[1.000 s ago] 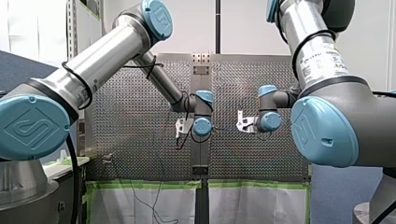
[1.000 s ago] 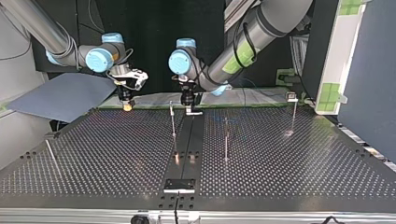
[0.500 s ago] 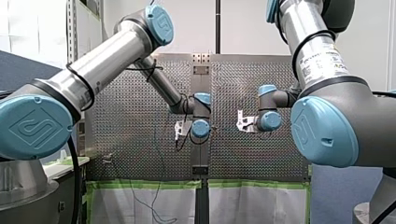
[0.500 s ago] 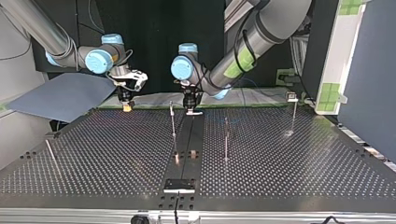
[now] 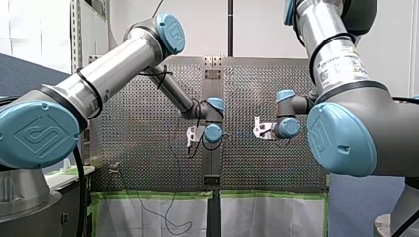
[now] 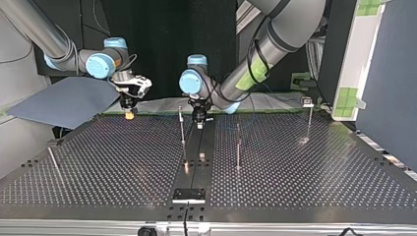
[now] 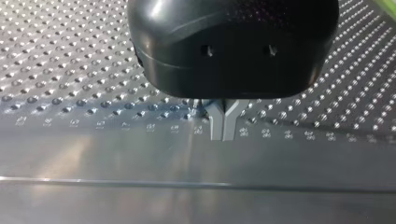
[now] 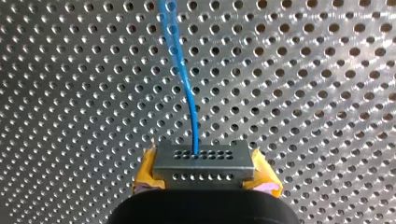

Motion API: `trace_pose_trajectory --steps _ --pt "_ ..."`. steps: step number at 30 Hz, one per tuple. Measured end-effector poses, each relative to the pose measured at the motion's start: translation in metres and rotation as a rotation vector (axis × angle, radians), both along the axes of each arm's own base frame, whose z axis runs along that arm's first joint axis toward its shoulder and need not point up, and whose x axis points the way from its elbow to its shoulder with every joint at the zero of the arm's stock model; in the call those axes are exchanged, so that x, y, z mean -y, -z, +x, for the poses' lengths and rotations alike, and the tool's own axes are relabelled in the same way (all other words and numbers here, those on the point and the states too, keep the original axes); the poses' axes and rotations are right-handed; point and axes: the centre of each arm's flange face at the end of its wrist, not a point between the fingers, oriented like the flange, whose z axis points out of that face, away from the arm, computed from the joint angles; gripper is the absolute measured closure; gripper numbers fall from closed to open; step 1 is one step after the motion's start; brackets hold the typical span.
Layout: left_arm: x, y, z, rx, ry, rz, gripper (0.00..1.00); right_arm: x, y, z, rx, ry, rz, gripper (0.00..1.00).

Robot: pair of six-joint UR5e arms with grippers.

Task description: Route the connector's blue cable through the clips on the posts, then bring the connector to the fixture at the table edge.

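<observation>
The grey connector (image 8: 204, 163) sits between the yellow pads (image 8: 145, 175) of my right gripper (image 8: 205, 173), which is shut on it. Its blue cable (image 8: 187, 84) runs straight ahead over the perforated table. In the top view my right gripper (image 6: 129, 114) hangs over the table's far edge at the left. My left gripper (image 6: 199, 123) is lower, at the far end of the centre strip beside a thin post (image 6: 182, 125). Its metal fingers (image 7: 223, 123) are shut, with nothing visible between them. The dark fixture plate (image 6: 188, 195) lies at the near edge.
More thin posts stand on the table: one (image 6: 238, 147) right of the centre strip, one (image 6: 311, 120) at the far right, one (image 6: 53, 160) at the near left. A blue-grey sheet (image 6: 69, 101) lies beyond the far left corner. A white panel (image 6: 351, 64) rises at the right.
In the top view my right gripper has shifted a little to the left with the connector. My left gripper has moved slightly left and down toward the centre strip; its elbow has lowered.
</observation>
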Motion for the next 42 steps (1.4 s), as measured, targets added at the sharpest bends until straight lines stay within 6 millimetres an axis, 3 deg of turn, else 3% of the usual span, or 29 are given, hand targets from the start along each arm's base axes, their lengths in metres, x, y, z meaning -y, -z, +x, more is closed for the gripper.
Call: trace_pose_trajectory --steps 6,19,34,42 --pt "-0.006 -0.005 0.009 0.005 -0.014 -0.003 1.0 0.008 0.001 -0.002 0.003 0.0 -0.004 1.0" --pt "-0.017 -0.007 0.022 0.01 -0.027 -0.005 1.0 0.025 0.023 0.013 0.01 -0.058 -0.003 1.0" --pt "-0.01 -0.018 0.028 0.021 -0.021 -0.011 1.0 0.057 -0.004 0.025 0.03 -0.091 -0.053 1.0" --pt "-0.007 -0.007 0.032 -0.005 -0.035 0.01 1.0 0.063 -0.01 0.025 0.031 -0.094 -0.056 1.0"
